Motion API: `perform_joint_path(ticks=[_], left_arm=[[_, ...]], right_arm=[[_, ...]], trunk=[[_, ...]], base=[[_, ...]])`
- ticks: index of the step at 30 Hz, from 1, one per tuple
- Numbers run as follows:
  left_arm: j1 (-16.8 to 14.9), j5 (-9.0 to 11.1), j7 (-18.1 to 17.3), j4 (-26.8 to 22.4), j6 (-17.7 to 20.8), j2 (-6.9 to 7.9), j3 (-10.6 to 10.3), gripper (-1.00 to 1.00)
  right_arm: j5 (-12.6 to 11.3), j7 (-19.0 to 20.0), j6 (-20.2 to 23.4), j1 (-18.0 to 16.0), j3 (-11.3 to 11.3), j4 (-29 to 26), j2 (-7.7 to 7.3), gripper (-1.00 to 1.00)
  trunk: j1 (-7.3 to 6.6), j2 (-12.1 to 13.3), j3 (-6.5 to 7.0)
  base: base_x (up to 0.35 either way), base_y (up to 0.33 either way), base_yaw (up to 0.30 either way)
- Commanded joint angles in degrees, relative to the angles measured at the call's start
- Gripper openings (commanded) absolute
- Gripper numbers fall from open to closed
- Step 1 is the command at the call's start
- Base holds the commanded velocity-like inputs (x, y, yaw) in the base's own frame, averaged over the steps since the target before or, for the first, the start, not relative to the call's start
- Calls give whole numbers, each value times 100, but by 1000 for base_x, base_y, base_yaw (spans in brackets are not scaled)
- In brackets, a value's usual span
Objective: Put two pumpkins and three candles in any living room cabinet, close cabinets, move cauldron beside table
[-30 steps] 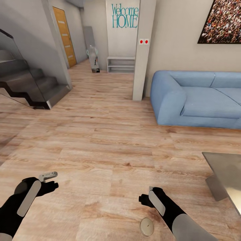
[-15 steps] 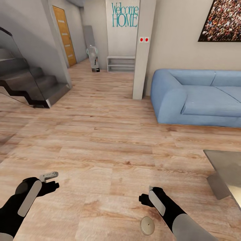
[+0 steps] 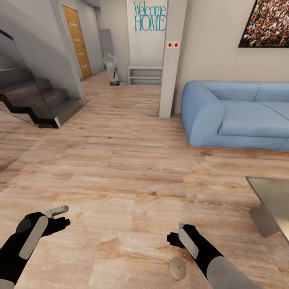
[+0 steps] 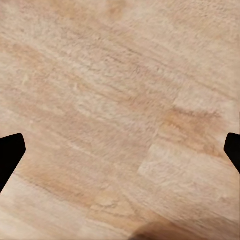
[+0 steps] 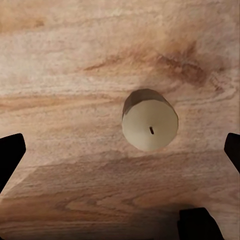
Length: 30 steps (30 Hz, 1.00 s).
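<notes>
Right wrist cam looks straight down on a cream candle [image 5: 150, 120], upright on the wood floor [image 5: 75, 65], dark wick dot at centre of its rounded top. Right gripper [image 5: 120, 152]: black fingertips [image 5: 10, 152] at opposite edges of the frame, wide apart, candle betw. them but well clear of both, nothing held. Broad shadow covers the planks just beside the candle. Dark knot streak in the grain near the candle, on the side away from the shadow.

I see a pale wood plank floor [image 3: 120, 160] running to a blue sofa [image 3: 237, 116] against a beige wall [image 3: 208, 48]. A grey staircase [image 3: 36, 100] stands far left, beside an orange door [image 3: 76, 40] and a low white shelf [image 3: 144, 76].
</notes>
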Motion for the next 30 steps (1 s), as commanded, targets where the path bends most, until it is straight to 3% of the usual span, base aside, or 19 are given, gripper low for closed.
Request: perform_joint_path(ticks=[1, 6, 10, 14, 19, 30], left_arm=[[-3, 62, 51, -8, 20, 3, 2, 100], [-3, 64, 44, -30, 37, 14, 2, 100], [-3, 64, 42, -37, 45, 30, 14, 100], [-3, 65, 42, -98, 74, 36, 186, 100], [5, 87, 42, -390, 93, 34, 256, 100], [4, 98, 42, -481, 97, 23, 264, 100]], right_arm=[[-62, -61, 12, -4, 30, 6, -5, 100], [-64, -102, 33, -4, 29, 47, -6, 100], [-65, -377, 30, -4, 29, 51, -1, 100], [-65, -597, 21, -4, 29, 52, 2, 100], [-66, -637, 9, -4, 29, 60, 2, 100], [-65, -594, -67, -4, 37, 61, 3, 100]], trunk=[[22, -44, -23], [132, -244, -113], [219, -405, -185], [307, -565, -256], [417, -766, -346], [659, -1207, -544]], base=[[0, 0, 0], [0, 0, 0], [0, 0, 0], [0, 0, 0], [0, 0, 0], [0, 0, 0]])
